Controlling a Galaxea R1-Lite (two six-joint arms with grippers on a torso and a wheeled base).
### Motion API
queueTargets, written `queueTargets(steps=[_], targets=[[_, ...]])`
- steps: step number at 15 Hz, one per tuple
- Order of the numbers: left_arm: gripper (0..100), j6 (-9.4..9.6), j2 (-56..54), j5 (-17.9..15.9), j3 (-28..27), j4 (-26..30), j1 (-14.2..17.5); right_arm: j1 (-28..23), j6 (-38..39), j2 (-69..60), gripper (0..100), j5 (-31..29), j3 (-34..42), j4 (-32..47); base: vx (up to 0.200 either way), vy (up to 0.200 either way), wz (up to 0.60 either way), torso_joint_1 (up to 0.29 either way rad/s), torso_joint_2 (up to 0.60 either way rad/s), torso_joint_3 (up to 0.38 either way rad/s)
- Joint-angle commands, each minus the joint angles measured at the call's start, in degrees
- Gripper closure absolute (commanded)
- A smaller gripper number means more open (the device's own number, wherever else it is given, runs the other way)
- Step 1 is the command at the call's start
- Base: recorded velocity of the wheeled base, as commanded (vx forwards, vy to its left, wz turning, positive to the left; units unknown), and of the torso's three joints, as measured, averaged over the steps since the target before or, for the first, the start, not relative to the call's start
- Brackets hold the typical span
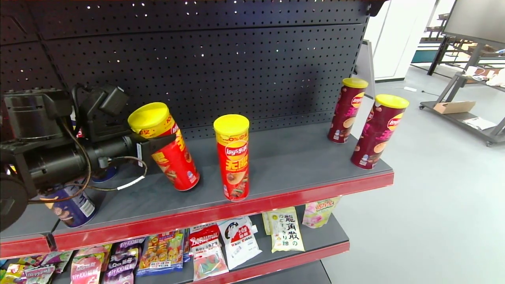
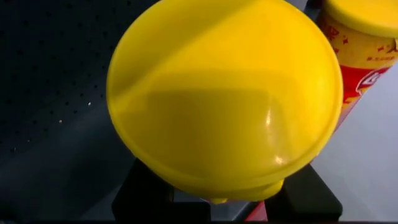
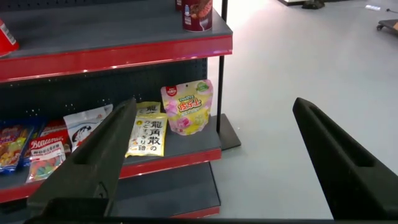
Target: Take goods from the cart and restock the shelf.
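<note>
Right now our left gripper (image 1: 159, 142) pinches a red chip can (image 1: 175, 157) just under its yellow lid (image 2: 224, 93). The can leans with its top toward the robot's left and its base down at the deck of the top shelf (image 1: 300, 169); we cannot tell whether the base truly rests there. As we judge it, the main risk is letting go at this tilt: the can would likely tip over and roll along the deck, or slide toward the red front edge and drop. Swinging it upright too fast could knock the upright red can (image 1: 232, 157) just beside it, which stands close to that edge. Our arm also crowds a blue can (image 1: 73, 207) on the robot's left, and the cable (image 1: 126, 183) hanging from the arm could snag it. Two maroon cans (image 1: 378, 132) stand well apart at the far right end, out of the way, and the pegboard (image 1: 236, 59) closes off the back. Our right gripper (image 3: 214, 106) hangs spread wide and empty, low down, facing the snack bags (image 3: 186, 106) on the lower shelf (image 3: 180, 158)
</note>
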Motion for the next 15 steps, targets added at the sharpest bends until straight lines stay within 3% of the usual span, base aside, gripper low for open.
queueTargets(steps=[1, 3, 6, 9, 15], targets=[[100, -0.05, 3.7, 0.4, -4.1, 0.0, -1.4, 0.0, 0.0, 0.0, 0, 0.0, 0.0, 0.0, 0.000, 0.000, 0.00, 0.000, 0.00, 0.000], [100, 0.83, 7.2, 1.0, -7.5, -0.1, -2.0, -0.1, 0.0, 0.0, 0, 0.0, 0.0, 0.0, 0.000, 0.000, 0.00, 0.000, 0.00, 0.000], [100, 0.57, 12.6, 1.3, -13.8, 0.1, -2.3, 0.0, 0.0, 0.0, 0, 0.0, 0.0, 0.0, 0.000, 0.000, 0.00, 0.000, 0.00, 0.000], [100, 0.39, 17.3, 4.1, -20.0, 1.5, -3.7, 0.0, 0.0, 0.0, 0, 0.0, 0.0, 0.0, 0.000, 0.000, 0.00, 0.000, 0.00, 0.000], [100, -2.95, 25.8, 6.4, -33.8, 5.7, -5.6, 0.0, 0.0, 0.0, 0, 0.0, 0.0, 0.0, 0.000, 0.000, 0.00, 0.000, 0.00, 0.000]])
